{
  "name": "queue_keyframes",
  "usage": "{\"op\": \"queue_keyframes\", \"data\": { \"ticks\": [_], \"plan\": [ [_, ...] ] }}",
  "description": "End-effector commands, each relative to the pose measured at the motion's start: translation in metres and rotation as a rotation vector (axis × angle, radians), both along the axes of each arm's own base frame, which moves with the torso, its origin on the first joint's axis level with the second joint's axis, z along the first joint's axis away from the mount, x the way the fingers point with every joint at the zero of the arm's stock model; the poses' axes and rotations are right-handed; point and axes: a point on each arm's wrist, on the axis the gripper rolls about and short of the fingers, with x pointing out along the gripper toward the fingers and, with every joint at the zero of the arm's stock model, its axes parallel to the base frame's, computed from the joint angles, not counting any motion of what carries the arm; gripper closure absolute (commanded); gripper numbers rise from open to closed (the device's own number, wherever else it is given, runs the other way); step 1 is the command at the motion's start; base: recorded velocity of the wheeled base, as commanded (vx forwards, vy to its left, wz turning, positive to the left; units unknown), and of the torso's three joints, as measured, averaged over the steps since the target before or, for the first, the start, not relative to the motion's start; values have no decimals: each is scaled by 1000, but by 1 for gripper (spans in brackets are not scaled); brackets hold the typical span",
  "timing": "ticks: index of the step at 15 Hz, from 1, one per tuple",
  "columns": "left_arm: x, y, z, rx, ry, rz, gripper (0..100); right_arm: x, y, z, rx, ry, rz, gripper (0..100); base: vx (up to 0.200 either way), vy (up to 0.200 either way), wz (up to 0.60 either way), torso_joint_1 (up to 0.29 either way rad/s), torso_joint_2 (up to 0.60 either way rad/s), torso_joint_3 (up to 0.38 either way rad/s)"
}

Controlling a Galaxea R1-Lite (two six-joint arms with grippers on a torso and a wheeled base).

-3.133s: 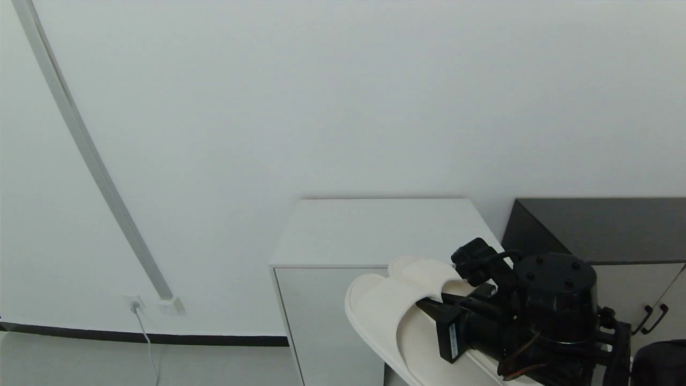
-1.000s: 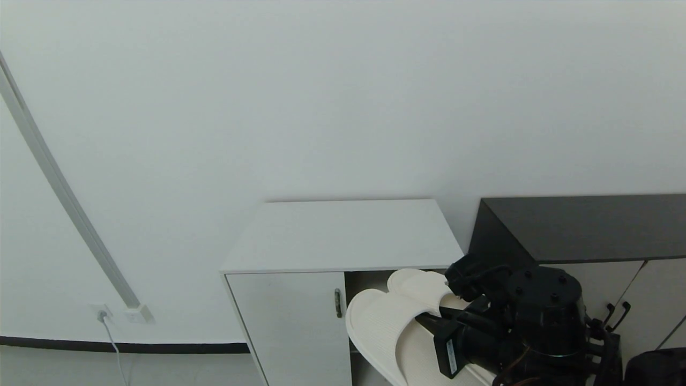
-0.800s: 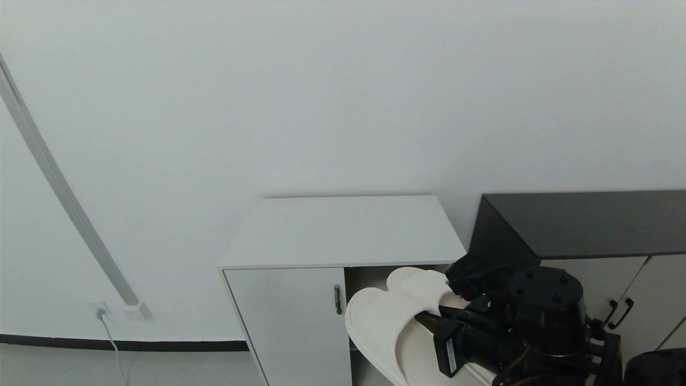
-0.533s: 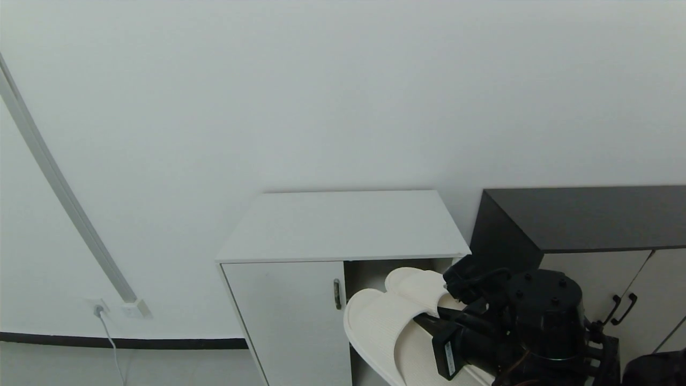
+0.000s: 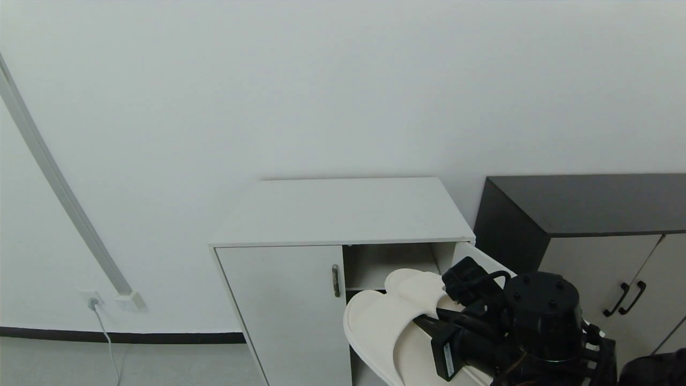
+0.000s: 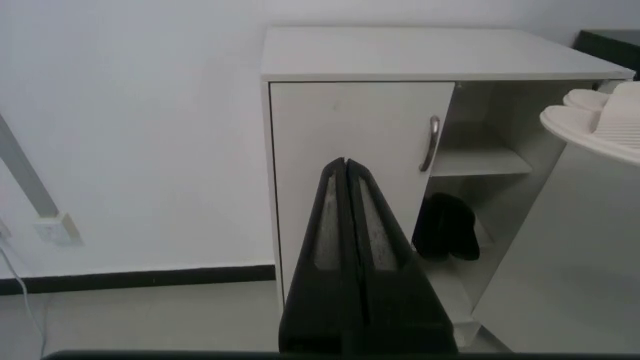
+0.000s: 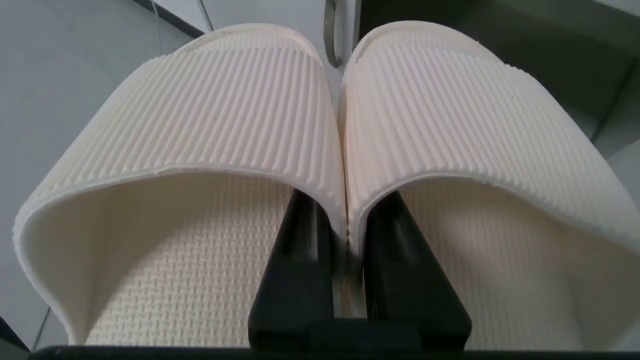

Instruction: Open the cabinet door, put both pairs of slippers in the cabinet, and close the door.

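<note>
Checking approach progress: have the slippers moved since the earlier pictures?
Yes. The slippers now sit lower against the cabinet top, facing its open side; the camera shifted too.

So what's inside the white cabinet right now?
The cabinet shows a shelf on its open side and, below it, a dark pair of footwear. Whatever sits behind the closed left door is hidden.

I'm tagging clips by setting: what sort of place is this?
Probably a home or hotel-room entryway: a white cabinet with dark shoes inside, cream slippers held before its open side, and a wall socket low on the plain wall.
</note>
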Motion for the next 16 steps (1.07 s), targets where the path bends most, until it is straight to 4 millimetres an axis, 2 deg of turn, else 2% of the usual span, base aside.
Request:
{"op": "queue_keyframes", "data": {
  "ticks": [1, 16],
  "plan": [
    [0, 0, 0, 0, 2, 0, 100, 0, 0, -1, -5, 3, 0, 100, 0, 0, 0, -203, 481, 281],
    [0, 0, 0, 3, 0, 1, 100, 3, 3, -12, -9, 8, 1, 100, 0, 0, 0, -206, 526, 319]
  ]
}}
